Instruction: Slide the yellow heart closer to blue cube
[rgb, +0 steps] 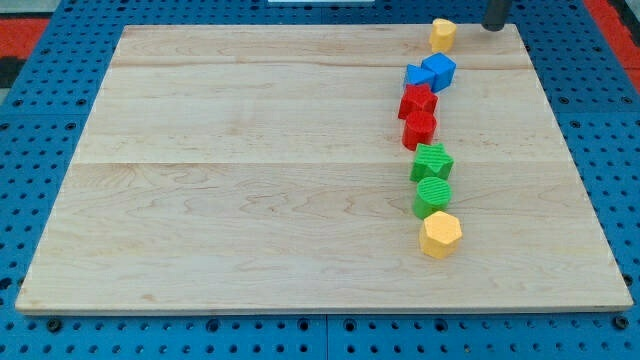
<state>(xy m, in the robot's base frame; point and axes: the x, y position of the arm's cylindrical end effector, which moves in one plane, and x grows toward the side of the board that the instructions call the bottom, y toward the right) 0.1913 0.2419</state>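
Observation:
The yellow heart (442, 34) sits near the board's top edge, toward the view's right. The blue cube (439, 71) lies just below it, touching a second blue block (418, 77) on its left. A small gap separates the heart from the blue cube. My rod enters at the view's top right, and my tip (494, 27) rests at the board's top edge, to the right of the yellow heart and apart from it.
Below the blue blocks runs a column: a red star (417, 101), a red block (419, 128), a green star (432, 161), a green cylinder (432, 196) and a yellow hexagon (440, 234). The wooden board (250, 170) lies on a blue pegboard.

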